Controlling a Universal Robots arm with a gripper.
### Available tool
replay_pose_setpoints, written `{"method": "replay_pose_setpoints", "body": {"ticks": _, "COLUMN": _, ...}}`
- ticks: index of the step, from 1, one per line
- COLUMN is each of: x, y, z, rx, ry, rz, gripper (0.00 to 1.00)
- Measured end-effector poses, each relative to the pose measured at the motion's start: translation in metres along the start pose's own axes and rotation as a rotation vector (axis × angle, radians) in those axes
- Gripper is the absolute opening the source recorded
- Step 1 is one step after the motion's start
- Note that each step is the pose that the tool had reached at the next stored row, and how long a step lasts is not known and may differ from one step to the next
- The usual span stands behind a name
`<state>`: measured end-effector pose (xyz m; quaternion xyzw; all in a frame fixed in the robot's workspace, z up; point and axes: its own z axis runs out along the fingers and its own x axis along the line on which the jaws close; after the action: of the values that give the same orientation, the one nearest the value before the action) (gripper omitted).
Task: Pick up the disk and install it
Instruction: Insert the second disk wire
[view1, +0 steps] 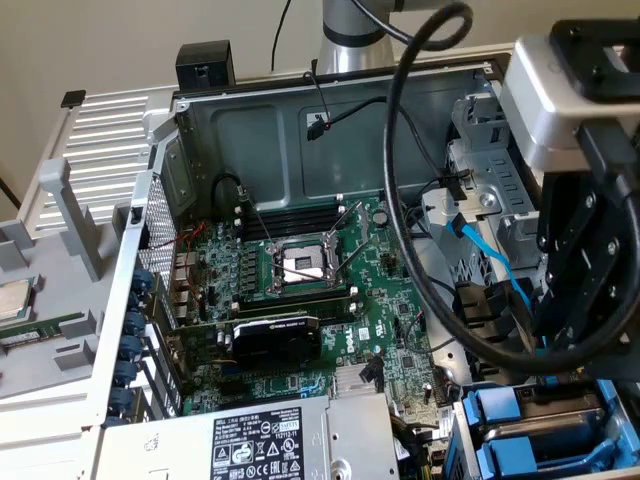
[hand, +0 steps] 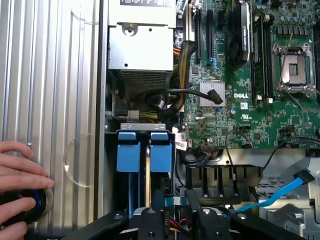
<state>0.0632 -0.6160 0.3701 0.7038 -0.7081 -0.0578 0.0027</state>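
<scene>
Open PC case (view1: 300, 130) w/ motherboard; gripper (hand: 172, 220) hovers above drive bay, disk (hand: 142, 150) (blue carriers) seems seated already. Can't tell claw state.

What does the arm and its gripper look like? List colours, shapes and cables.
The gripper is a black, angular linkage assembly with bolted joints, mounted under a pale grey, rounded block with a black cap on top. A thick black cable loops from the arm, a silver-grey cylindrical tube, down toward the gripper. In the wrist view, the black linkage bars carry round silver pivot screws.
</scene>
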Motion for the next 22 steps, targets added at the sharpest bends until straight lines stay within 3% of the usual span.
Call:
{"method": "replay_pose_setpoints", "body": {"ticks": 9, "x": -0.007, "y": 0.0010, "z": -0.0136, "rx": 0.0007, "ry": -0.0001, "rz": 0.001, "gripper": 0.31}}
{"method": "replay_pose_setpoints", "body": {"ticks": 22, "x": -0.007, "y": 0.0010, "z": -0.0149, "rx": 0.0007, "ry": -0.0001, "rz": 0.001, "gripper": 0.31}}
